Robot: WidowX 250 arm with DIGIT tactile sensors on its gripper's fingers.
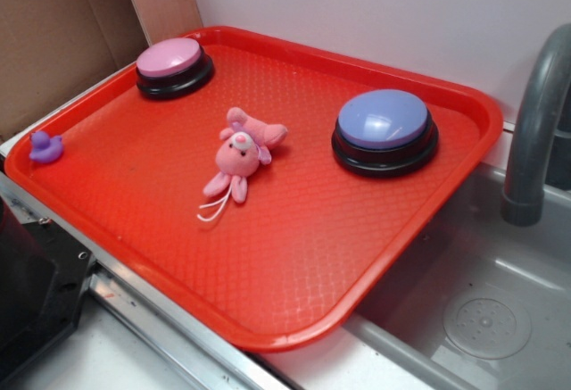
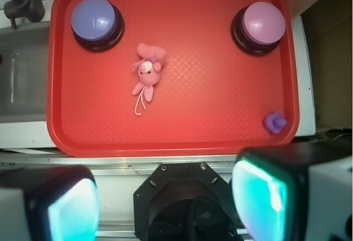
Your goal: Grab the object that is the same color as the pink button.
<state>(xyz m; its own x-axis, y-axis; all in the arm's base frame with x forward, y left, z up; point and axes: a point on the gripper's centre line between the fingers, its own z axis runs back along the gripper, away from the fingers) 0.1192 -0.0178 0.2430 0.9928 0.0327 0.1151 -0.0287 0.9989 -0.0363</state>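
The red tray (image 1: 464,109) holds four things: the pink bunny (image 1: 239,153) lying near its middle, the pink button (image 1: 174,66) and the blue button (image 1: 384,129) at the far corners, and a purple duck (image 1: 45,147) just inside its rim. The gripper (image 2: 162,205) hangs high above the tray, its fingers (image 2: 259,197) wide apart and empty.

I see a plain white wall (image 1: 375,6), brown cardboard panel (image 1: 53,33), and grey plastic sink (image 1: 473,265) with its curved grey faucet (image 1: 535,131).
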